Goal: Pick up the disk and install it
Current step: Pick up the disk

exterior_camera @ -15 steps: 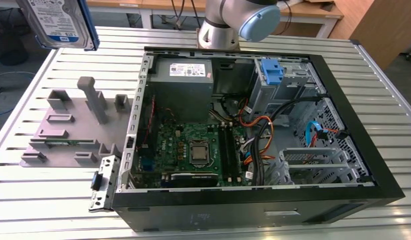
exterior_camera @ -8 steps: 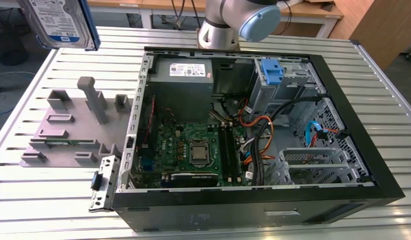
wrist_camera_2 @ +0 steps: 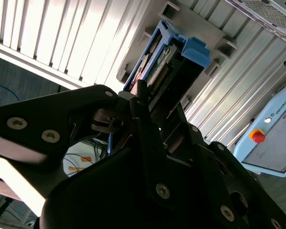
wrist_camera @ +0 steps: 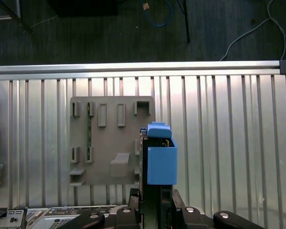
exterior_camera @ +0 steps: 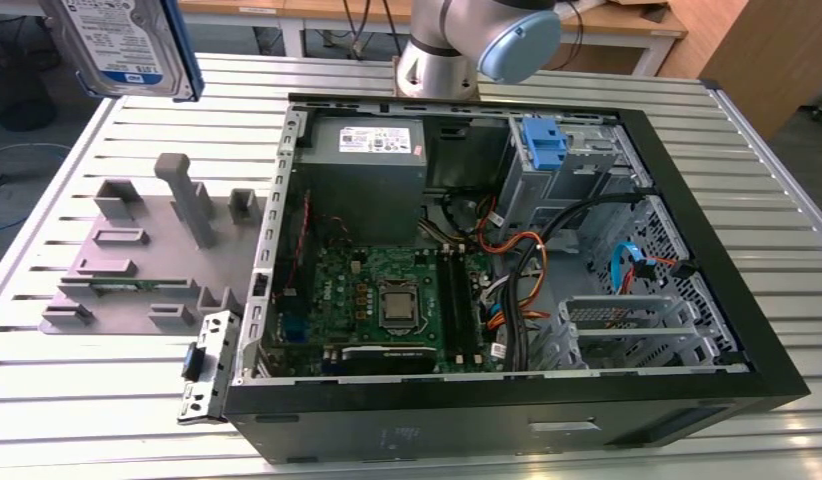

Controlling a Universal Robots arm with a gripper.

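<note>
Black gripper (wrist_camera: 155, 193) clamped on flat silver disk (exterior_camera: 118, 45) in blue plastic carrier, aloft above grey moulded tray (exterior_camera: 131, 270), well apart from open black computer case (exterior_camera: 451, 420); hold possibly shallow, so disk could slip or tilt and snag cables (exterior_camera: 518, 285).

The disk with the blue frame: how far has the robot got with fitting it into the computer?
Done: the disk is picked up, hanging high above the slatted table, clear of the grey fixture. In hand: the gripper is clamped on it in both wrist views. Left: it is not yet inside the open computer case.
</note>
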